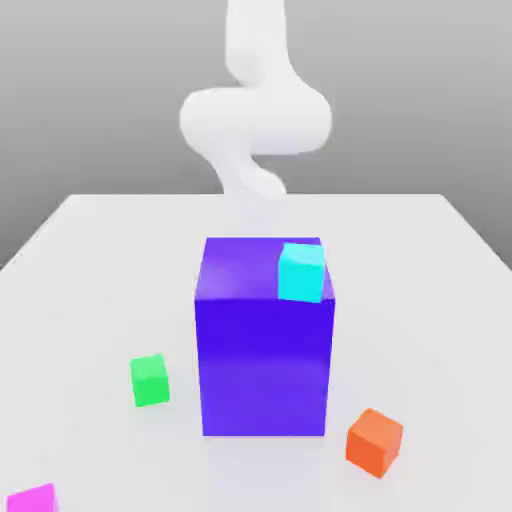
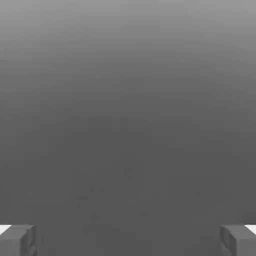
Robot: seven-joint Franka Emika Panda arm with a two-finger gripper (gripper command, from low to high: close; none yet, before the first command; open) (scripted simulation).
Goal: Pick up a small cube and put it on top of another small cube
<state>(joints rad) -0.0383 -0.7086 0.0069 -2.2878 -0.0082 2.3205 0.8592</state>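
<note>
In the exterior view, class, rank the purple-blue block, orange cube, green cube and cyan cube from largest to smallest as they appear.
1. Purple-blue block, by far the largest.
2. Orange cube and cyan cube: they look alike, so unranked.
3. Green cube, smallest-looking, though camera distance may play a part.

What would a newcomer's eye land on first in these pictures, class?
Most likely the big purple-blue block, standing mid-table with a cyan cube on its top, toward the exterior view's right. Small cubes lie around it on the white table: green cube at the left, orange cube at the lower right, magenta cube in the near left corner.
</note>
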